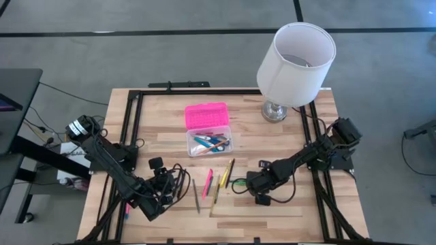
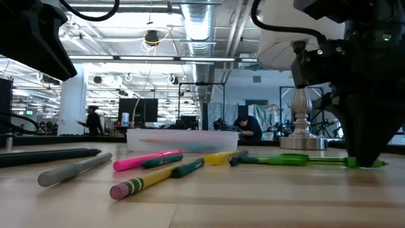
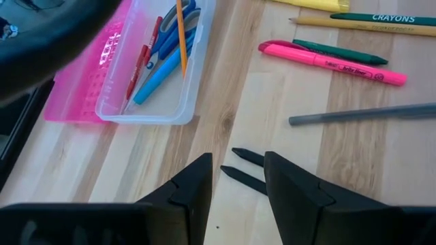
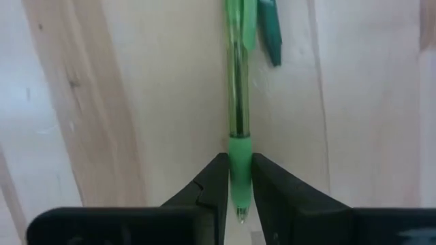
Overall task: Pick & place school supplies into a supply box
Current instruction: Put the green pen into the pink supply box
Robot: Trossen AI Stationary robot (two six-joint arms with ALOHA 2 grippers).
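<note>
The supply box (image 1: 209, 142) is a clear base holding scissors and a few pens, its pink lid (image 1: 206, 116) lying open on the far side. Several loose supplies lie near of it: a grey pen (image 1: 195, 194), a pink highlighter (image 1: 206, 182), a yellow pencil (image 1: 216, 195) and a yellow highlighter (image 1: 225, 178). My right gripper (image 4: 238, 184) is part open around a green pen (image 4: 237, 82) to their right. My left gripper (image 3: 237, 187) hovers open over the table left of the supplies, two black pen tips (image 3: 246, 158) showing in its gap. My right gripper has the green pen's soft green grip (image 4: 238, 153), close to the writing tip, between both fingers. The fingers point almost straight down, the arm reaching in from the table's right. The pen's barrel runs straight on ahead of them and lies level on the table (image 2: 304, 160).
A white lamp (image 1: 296, 60) stands at the table's far right, its metal base (image 1: 274, 111) right of the box. A black frame rail (image 1: 133, 122) runs round the table. Bare wood (image 1: 266, 218) lies toward the near edge. People show in the room behind.
</note>
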